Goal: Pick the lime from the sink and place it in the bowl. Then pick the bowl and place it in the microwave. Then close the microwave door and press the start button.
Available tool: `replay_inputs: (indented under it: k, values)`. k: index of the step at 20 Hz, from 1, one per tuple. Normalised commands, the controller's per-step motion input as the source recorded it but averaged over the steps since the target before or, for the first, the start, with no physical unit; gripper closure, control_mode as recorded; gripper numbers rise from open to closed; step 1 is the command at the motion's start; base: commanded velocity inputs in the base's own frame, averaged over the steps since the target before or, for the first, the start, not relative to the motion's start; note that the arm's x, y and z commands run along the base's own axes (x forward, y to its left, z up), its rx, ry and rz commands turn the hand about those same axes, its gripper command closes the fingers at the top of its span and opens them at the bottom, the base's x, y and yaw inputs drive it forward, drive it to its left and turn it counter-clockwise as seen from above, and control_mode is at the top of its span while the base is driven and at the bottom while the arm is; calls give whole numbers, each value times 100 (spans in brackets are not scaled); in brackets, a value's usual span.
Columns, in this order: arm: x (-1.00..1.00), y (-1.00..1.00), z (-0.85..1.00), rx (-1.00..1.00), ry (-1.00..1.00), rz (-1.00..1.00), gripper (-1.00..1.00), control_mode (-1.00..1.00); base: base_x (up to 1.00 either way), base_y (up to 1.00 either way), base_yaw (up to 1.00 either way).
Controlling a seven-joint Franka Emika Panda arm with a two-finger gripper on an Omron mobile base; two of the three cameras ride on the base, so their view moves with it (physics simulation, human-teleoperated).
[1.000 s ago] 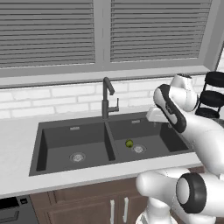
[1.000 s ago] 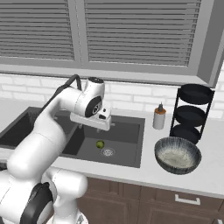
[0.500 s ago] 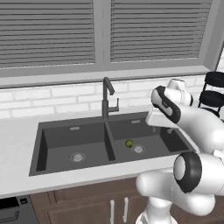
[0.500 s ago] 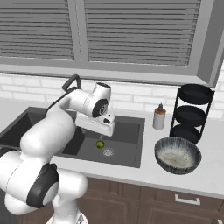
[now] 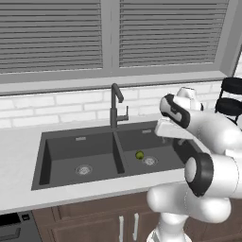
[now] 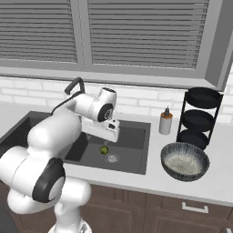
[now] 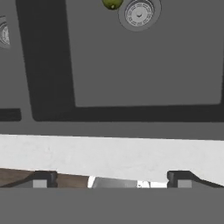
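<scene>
Lime (image 5: 139,154) lying in the right basin of the sink (image 5: 61,146), just beside the round drain (image 5: 150,161). Gripper (image 7: 112,178) up above the basin's front edge, fingertips set wide and holding nothing, apparently. Best to shift toward the drain, centre over the lime, descend straight, then pinch gently.

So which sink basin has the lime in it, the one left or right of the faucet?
The basin right of the faucet: the lime lies on its floor beside that basin's round steel drain.
</scene>
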Motion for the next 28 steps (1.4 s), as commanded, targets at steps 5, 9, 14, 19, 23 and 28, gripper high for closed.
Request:
replay_inputs:
  k: [5,9,14,19,23,28]
  values:
    - [38,18,-40,0,1,0,-100,-100,0,0,0]
    - [47,12,-45,0,-1,0,-100,-100,0,0,0]
    - [47,5,-44,0,0,0,-100,-100,0,0,0]
    - [39,0,-32,0,6,0,-100,-100,0,0,0]
    - [39,0,-27,0,7,0,-100,-100,0,0,0]
    - [37,0,-26,0,6,0,-100,-100,0,0,0]
